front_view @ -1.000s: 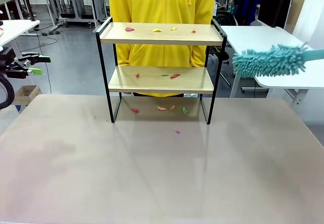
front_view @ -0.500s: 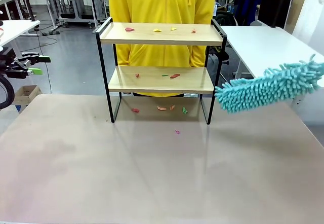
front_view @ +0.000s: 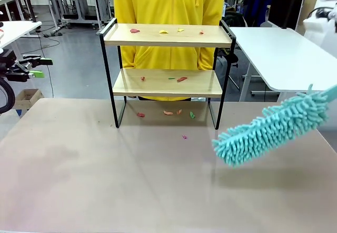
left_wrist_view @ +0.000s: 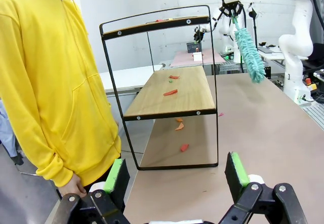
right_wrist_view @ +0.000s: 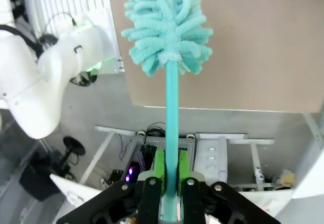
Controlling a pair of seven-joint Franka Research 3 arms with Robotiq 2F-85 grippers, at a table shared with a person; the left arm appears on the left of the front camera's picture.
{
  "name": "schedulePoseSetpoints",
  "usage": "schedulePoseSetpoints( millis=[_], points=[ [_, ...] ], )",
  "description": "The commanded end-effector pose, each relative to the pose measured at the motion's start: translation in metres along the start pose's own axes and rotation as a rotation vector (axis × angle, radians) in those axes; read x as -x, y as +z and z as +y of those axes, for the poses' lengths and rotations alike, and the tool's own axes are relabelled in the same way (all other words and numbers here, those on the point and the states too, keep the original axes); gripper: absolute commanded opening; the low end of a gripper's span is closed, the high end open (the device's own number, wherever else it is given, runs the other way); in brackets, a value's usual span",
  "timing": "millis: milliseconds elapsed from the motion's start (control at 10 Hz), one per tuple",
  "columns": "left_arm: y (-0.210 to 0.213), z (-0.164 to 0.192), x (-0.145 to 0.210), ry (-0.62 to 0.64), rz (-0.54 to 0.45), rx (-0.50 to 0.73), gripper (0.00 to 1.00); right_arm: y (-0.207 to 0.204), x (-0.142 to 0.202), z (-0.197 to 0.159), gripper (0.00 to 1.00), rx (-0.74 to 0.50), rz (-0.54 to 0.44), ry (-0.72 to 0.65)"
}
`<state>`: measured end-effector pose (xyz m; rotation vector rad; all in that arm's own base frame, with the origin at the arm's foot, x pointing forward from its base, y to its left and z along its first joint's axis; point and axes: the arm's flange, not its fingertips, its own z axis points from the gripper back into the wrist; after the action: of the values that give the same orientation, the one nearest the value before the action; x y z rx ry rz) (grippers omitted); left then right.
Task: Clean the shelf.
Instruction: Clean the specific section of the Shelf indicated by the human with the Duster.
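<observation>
A: State, right gripper (right_wrist_view: pixel 171 159)?
B: Clamped on handle of fluffy turquoise microfibre duster (front_view: pixel 268 130); left gripper (left_wrist_view: pixel 177 178) wide, empty.
A: And two-tier light-wood, black-framed shelf (front_view: pixel 167 35)?
B: Left of duster tip, farther out; boards' long axis crosswise.

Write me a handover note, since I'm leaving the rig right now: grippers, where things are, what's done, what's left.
Right gripper: shut on the handle of the teal duster.
Left gripper: open, empty, out to the left of the table.
The duster head hangs tilted over the table, in front and to the right of the shelf, apart from it.
Coloured scraps lie on both boards and on the table under the shelf. A person in a yellow hoodie stands behind it.
Done: duster in hand.
Left: sweep both boards.
</observation>
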<state>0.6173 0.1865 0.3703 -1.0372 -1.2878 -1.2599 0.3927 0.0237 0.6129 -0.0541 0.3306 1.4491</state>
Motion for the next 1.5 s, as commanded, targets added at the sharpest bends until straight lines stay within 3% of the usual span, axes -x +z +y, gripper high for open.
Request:
schedulePoseSetpoints(
  millis=[0, 300, 400, 1400],
  points=[
    [0.000, 0.000, -0.001, -0.001, 0.001, 0.003, 1.00, -0.023, -0.018, 0.005, 0.13, 0.010, 0.051, 0.088],
    [0.000, 0.000, -0.001, -0.001, 0.001, 0.003, 1.00, -0.052, -0.052, 0.001, 0.13, -0.047, 0.003, 0.061],
    [0.000, 0.000, -0.001, -0.001, 0.001, 0.003, 1.00, -0.039, -0.043, 0.003, 0.13, -0.042, 0.048, 0.091],
    [0.000, 0.000, -0.001, -0.001, 0.001, 0.003, 1.00, -0.039, -0.043, 0.003, 0.13, -0.042, 0.048, 0.091]
  ],
)
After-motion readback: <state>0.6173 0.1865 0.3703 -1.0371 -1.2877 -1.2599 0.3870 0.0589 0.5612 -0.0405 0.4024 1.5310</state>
